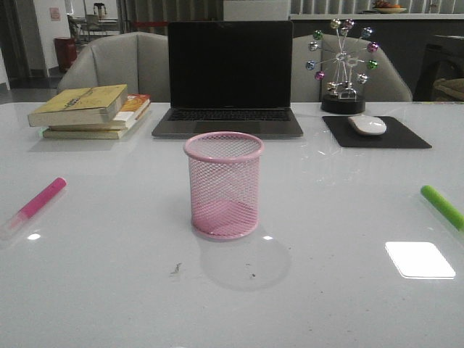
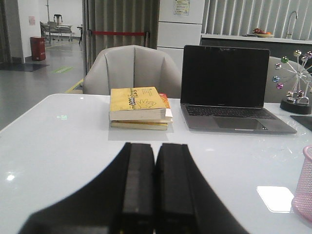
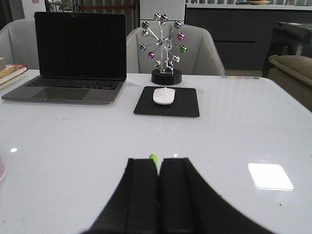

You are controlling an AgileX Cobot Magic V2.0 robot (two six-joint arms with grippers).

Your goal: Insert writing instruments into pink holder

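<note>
Evidently nothing is picked yet: both pincers, left pincer [image 2: 155,195] and right pincer [image 3: 158,195], sit closed and empty, so one must open over a marker, green marker [image 1: 442,205] or pink marker [image 1: 40,200], for the pink holder [image 1: 222,184].

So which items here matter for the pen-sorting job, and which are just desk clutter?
Job items: pink holder, pink marker, green marker.

Clutter: laptop, stack of books, mouse on its mouse pad, ball ornament.

**No readable text in view**

The yellow book [image 2: 138,99] atop the stack carries cover markings — too blurred to read. Wall notices [image 2: 182,6] behind the table are likewise illegible — no brands, numbers or labels can be made out.
</note>
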